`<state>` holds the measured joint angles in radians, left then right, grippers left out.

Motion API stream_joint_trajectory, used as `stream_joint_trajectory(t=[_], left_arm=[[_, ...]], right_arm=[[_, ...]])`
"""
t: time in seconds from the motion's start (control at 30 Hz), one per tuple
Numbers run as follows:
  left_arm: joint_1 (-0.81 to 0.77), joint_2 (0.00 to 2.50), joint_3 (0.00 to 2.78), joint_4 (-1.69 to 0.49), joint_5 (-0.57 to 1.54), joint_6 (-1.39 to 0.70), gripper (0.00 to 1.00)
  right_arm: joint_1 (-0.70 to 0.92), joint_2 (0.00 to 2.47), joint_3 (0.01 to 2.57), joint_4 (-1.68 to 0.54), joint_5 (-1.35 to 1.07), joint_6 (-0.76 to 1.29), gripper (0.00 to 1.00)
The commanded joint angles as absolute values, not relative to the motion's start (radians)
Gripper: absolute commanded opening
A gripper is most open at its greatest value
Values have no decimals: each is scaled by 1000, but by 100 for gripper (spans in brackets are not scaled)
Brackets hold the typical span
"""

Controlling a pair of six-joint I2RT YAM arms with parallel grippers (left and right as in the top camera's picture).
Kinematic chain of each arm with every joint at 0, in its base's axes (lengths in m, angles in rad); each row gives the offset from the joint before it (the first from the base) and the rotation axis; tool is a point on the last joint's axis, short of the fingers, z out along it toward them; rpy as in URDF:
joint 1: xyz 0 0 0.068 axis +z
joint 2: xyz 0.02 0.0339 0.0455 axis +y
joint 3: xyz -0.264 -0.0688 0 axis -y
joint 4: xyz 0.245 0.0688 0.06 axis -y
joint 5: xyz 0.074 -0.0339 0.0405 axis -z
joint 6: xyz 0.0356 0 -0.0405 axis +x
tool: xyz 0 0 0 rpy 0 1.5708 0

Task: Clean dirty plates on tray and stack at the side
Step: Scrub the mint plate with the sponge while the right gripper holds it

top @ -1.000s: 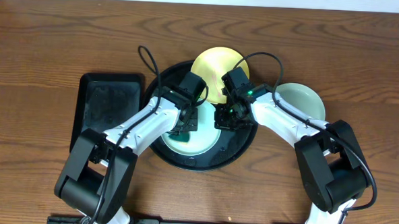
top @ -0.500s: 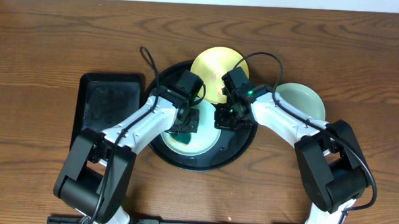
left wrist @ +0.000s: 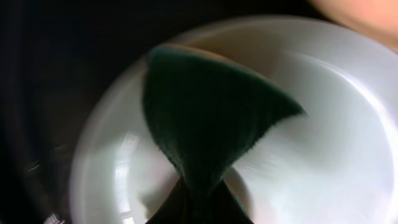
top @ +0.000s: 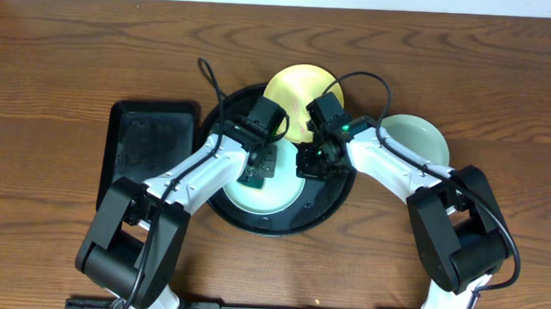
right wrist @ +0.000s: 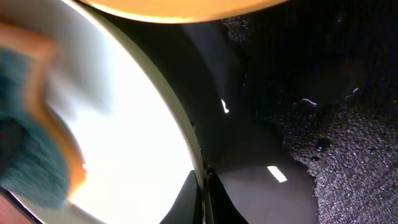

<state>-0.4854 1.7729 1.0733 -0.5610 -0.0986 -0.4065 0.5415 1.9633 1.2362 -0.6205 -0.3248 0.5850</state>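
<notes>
Scrub step: mint plate (top: 275,197) on tray (top: 335,202).
Sponge (left wrist: 205,118) pinched in left gripper (top: 256,176); right gripper (top: 307,165) shut. Plate judged light, stiff, slick; hold by rim.

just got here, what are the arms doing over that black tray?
Left pincer holds a dark green sponge pressed on the mint-green plate lying in the round black tray, apparently scrubbing it. Right pincer sits at that plate's right rim, probably steadying it; its grip is shut. The yellow plate overlaps the tray's far edge. A second mint-green plate sits on the table to the right.
</notes>
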Motion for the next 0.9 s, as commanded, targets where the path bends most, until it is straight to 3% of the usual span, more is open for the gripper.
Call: stream_joint_trajectory(t=[0.0,0.1,0.23,0.4,0.6,0.87], left_arm=[[-479,1784,1064,-590,-296,-614,7],[-484,1784,1064,-629,-218,-556,7],[-484,1784,1064,-646,178,-152,8],[-484,1784,1064,-667,469,56,8],[-481,1784,1064,-594,378,43,7],[-481,1784,1064,-499,-169,-312,7]], right_arm=[[538,1985,1247,-620,-316,598,1],[538,1985,1247,-620,-316,598,1],[538,1985,1247,-620,-316,598,1],[538,1985,1247,-620,-315,598,1],[538,1985,1247,-621,-316,598,1],[538,1985,1247,-620,-315,598,1]])
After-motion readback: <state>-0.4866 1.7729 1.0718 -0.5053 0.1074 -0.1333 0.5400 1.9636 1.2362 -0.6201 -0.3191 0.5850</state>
